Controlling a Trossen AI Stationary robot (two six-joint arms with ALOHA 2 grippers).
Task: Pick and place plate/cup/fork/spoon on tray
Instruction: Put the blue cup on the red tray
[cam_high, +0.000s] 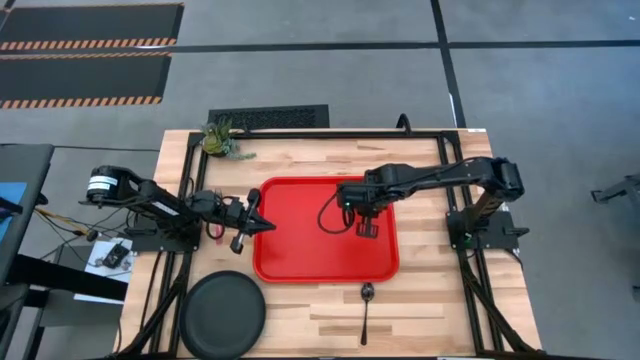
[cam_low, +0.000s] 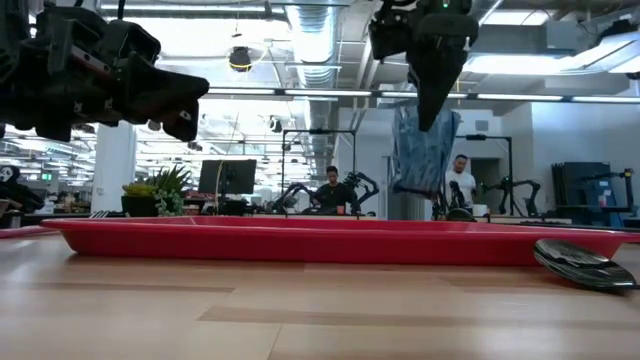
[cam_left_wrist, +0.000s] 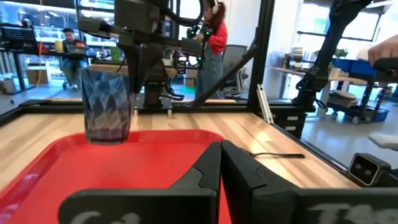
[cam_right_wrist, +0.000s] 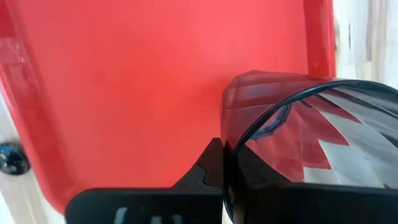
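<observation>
The red tray (cam_high: 300, 255) lies in the middle of the table. My right gripper (cam_high: 362, 215) hangs over the tray's right half, shut on the dark see-through cup (cam_low: 425, 150), which also shows in the left wrist view (cam_left_wrist: 107, 106). My left gripper (cam_left_wrist: 221, 163) is shut with nothing in it and points level over the tray's left rim (cam_high: 262, 225). The black plate (cam_high: 222, 313) rests on the table by the near left corner. The dark spoon (cam_high: 366, 308) lies flat in front of the tray. The fork does not show in any view. My right gripper holds the cup by its rim (cam_right_wrist: 231, 144), with one finger outside the wall (cam_right_wrist: 210, 163) and the other seen through the glass, inside. The fingers come from above and point down. The cup hangs below them, nearly upright and clear of the tray floor.
A small potted plant (cam_high: 222, 140) stands at the table's far left corner. The dark frame rails (cam_high: 430, 132) run along the table's far edge and sides. People sit and stand in the room beyond the table.
</observation>
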